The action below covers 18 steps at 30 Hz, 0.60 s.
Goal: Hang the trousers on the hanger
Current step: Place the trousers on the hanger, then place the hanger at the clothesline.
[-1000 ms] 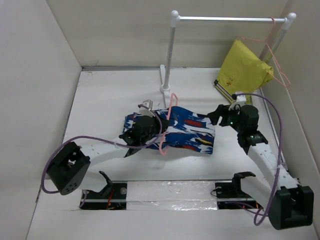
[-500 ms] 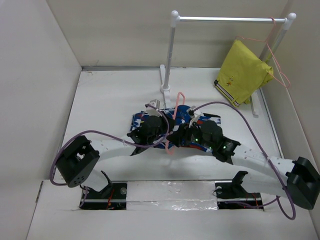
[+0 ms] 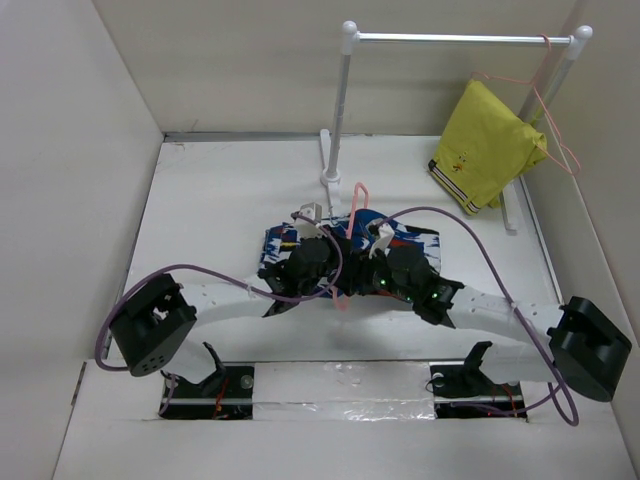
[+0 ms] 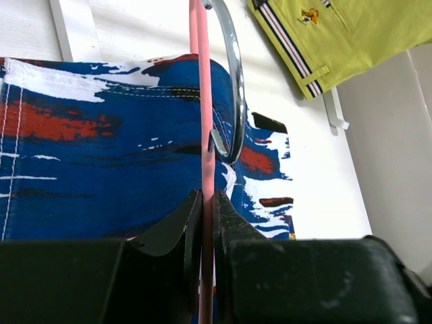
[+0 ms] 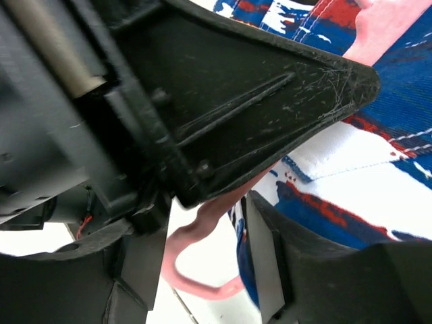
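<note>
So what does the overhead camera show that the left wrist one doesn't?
Only overhead: the left arm and right arm meeting over the middle of the table, and the rail at the back.
Only left wrist: a close look at the left tool pinched shut on the hanger wire.
Both: the trousers, the hanger lying across them, and the yellow garment at the far right.

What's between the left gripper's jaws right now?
The hanger: its pink wire is pinched by the left gripper, over the trousers. The left wrist view shows it.
</note>
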Motion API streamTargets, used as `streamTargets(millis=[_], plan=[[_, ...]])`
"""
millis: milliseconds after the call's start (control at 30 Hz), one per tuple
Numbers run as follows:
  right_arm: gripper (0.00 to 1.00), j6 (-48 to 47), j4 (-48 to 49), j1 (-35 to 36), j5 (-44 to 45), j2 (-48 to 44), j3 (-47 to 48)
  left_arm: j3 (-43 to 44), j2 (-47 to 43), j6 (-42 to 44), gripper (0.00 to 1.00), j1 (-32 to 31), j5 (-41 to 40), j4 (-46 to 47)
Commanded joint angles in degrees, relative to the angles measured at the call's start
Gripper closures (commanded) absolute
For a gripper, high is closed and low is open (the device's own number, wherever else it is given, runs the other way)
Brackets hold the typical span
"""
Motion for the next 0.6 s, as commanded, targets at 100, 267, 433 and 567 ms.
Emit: streamTargets(millis=[100,267,433,567], plan=[[0.58,1.93,7.65,-0.48,-0.46,2.72,0.42,1.19,-4.98,0.52,1.0,-1.11,-2.88,7.02],[0.6,1.84,8.8,-0.49,-0.11,2.64,0.16,-0.58,-5.77,-0.53,1.0,-2.26,-3.94,8.52],[0.81,1.93,11.25,-2.24,-1.95,2.9,-1.07,-1.01,-6.82,-0.89,1.0,-2.26,-3.15,9.04],[1.0,2.19,16.33,-2.24,-3.27,2.11,-3.27,0.65,-7.26,-0.36,1.0,-2.26,-3.49,6.5]])
